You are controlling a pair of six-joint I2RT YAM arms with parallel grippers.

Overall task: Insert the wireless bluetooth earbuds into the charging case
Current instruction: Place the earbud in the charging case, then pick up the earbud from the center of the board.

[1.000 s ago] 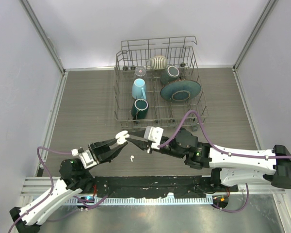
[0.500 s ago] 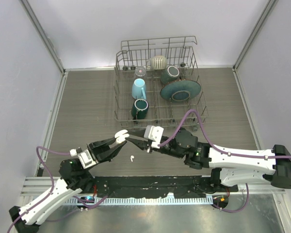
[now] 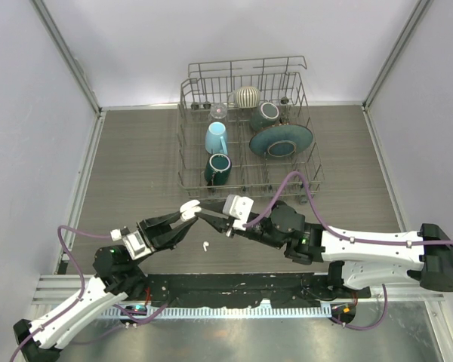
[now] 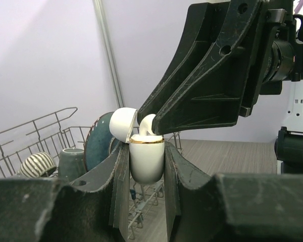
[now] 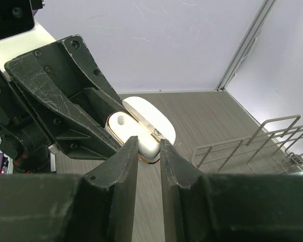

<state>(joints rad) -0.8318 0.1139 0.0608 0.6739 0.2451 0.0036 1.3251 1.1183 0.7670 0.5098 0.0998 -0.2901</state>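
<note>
A miss is the main risk here. If the earbud [image 4: 150, 124] is pressed down with its stem off line with the socket, it could be jammed against the rim of the case [image 4: 147, 162] or flicked out of the narrow pinch. The case could also be twisted in its own grip and dropped. The hinged lid [image 4: 123, 124] stands open just beside the right fingers and could be knocked shut by them. The second earbud [image 3: 205, 245], loose on the worktop [image 3: 136, 166] near the middle of its near edge, could be sent rolling if anything is dropped on it. The case is clamped upright by its sides in the closed left gripper [image 3: 186, 216], above the worktop. The right gripper [image 5: 147, 146] is narrowed to a slit and the earbud is pinched at its tips. The earbud's head shows just above the mouth of the case, touching it or all but touching it. How far the stem is seated cannot be told. The second earbud lies below both grippers, apart from them.
</note>
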